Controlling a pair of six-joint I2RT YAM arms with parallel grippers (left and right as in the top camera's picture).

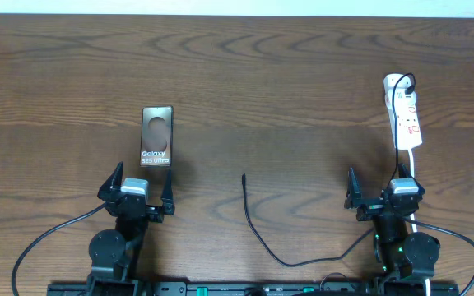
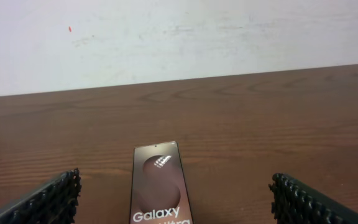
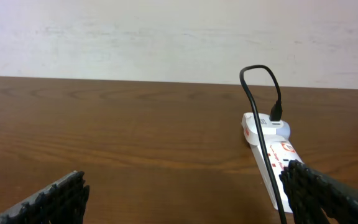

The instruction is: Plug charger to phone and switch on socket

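Brown wood tabletop [image 1: 286,74]: flat dark phone [image 1: 157,136] ahead of left gripper [image 1: 138,191], thin black charger cable [image 1: 254,224] mid-table, narrow white socket strip [image 1: 405,115] ahead of right gripper [image 1: 385,197]. Both spread wide, empty.

Bench [image 1: 303,90]: dark wood, clear grain, low satin sheen. Phone [image 2: 160,186]: smooth, glossy face, reflective. Power strip [image 1: 406,115]: smooth white plastic. Charger cable [image 1: 245,193]: black, matt.

The left arm [image 1: 115,242] and right arm [image 1: 403,247] were black with round joints and pale grey wrist blocks [image 1: 134,188]. The left gripper [image 1: 142,174] and right gripper [image 1: 383,182] had ribbed black pads [image 2: 48,200]. Black cables [image 1: 35,247] looped outward; green lights [image 1: 399,247] glowed on the right arm.
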